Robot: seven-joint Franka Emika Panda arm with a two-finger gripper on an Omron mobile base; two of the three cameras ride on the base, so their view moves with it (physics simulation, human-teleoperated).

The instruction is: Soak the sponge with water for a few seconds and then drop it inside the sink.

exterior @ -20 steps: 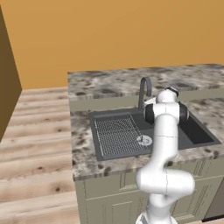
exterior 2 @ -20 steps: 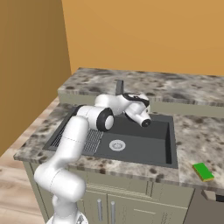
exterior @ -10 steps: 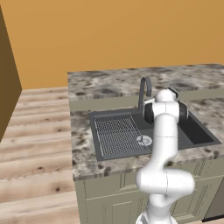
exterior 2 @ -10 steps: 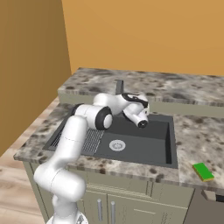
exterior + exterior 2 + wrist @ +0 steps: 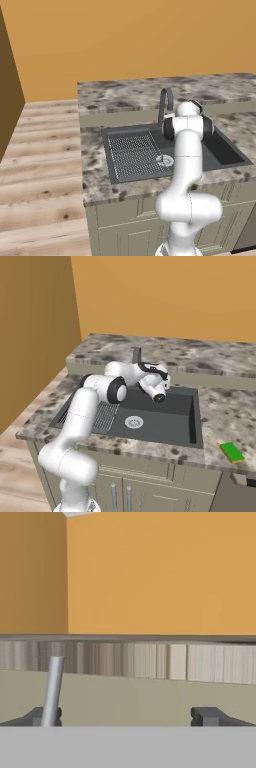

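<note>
The white arm rises from its base in front of the sink [image 5: 192,423], bends at a dark elbow joint above the drainboard side, and reaches forward over the basin toward the faucet [image 5: 165,102]. The wrist turns level, so the hand points horizontally at the wall behind the sink. The gripper [image 5: 125,716] hangs above the basin, just to the right of the faucet. Its two dark fingertips [image 5: 207,716] stand wide apart with nothing between them; the left tip sits right beside the faucet's grey stem.
</note>
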